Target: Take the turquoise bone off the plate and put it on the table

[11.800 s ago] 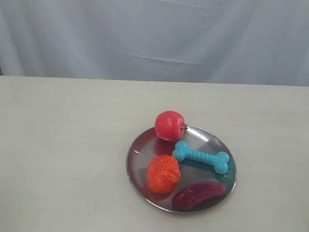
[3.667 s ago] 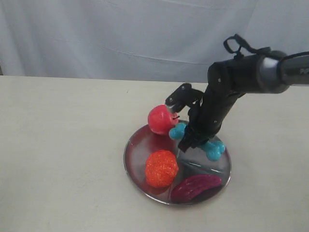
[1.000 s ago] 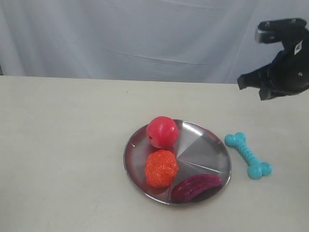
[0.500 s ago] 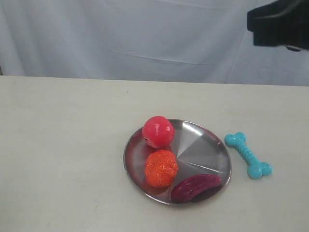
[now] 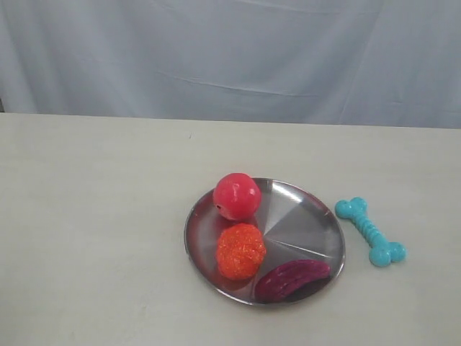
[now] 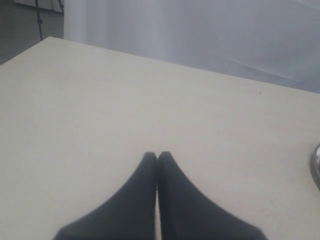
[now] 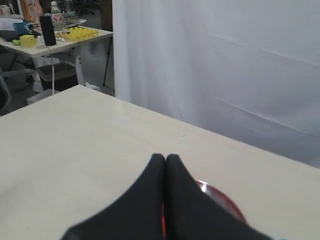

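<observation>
**Bone on the counter, both end effectors pressed together and empty**

The left end effector [image 6: 157, 159] has its two dark, tapered fingers pressed flat against each other, with nothing between them, above bare matte cream counter [image 6: 100, 100]. The right end effector [image 7: 165, 161] is the same: black fingers meeting tip to tip, gripping nothing, with a red curved shape partly hidden just behind them. Neither arm appears in the exterior view.

The turquoise bone [image 5: 370, 231] lies flat on the counter just beside the right of the plate [image 5: 302, 216], apart from its rim. Its ribbed rubber shaft runs diagonally between two knobbed ends. The plate is round, shiny silver metal with a shallow rim. It holds a smooth, glossy red ball [image 5: 236, 196] at its far left edge, a rough, knobbly orange ball [image 5: 242, 251] nearer, and a dark purple ribbed oblong [image 5: 292, 278] along the near rim. Pale, softly creased cloth [image 5: 230, 58] hangs behind the counter.
</observation>
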Action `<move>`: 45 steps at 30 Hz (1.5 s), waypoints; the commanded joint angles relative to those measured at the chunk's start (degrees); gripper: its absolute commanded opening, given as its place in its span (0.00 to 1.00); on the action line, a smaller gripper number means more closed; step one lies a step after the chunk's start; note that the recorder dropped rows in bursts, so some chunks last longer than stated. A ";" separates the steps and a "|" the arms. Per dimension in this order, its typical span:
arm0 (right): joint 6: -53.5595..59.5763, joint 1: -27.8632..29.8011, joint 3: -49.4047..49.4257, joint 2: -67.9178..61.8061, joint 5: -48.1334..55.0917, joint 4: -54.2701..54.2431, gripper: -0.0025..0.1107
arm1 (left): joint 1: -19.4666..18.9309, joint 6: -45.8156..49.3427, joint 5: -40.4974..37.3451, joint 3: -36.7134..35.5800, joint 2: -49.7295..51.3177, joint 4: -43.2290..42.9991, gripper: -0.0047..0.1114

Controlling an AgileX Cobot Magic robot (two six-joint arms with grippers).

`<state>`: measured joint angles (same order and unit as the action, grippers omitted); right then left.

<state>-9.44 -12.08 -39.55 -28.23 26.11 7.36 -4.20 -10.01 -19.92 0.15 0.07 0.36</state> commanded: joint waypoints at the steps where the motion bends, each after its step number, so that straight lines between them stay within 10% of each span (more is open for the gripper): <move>1: -0.28 -0.20 2.29 3.34 0.59 -3.31 0.02 | -0.26 -0.11 0.31 -0.15 -0.07 -0.36 0.04; 18: 0.82 0.11 2.30 7.52 0.64 1.32 0.02 | -0.26 -0.11 0.31 -0.15 -0.07 -0.36 0.04; 32: -3.35 28.85 21.11 21.98 -18.84 3.25 0.02 | -0.26 -0.11 0.31 -0.15 -0.07 -0.36 0.04; 45: -4.25 31.22 37.03 28.23 -22.41 3.25 0.02 | -0.26 -0.11 0.31 -0.15 -0.07 -0.36 0.04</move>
<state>-13.74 18.84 -4.30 -0.33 3.35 9.97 -4.20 -10.01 -19.92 0.15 0.07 0.36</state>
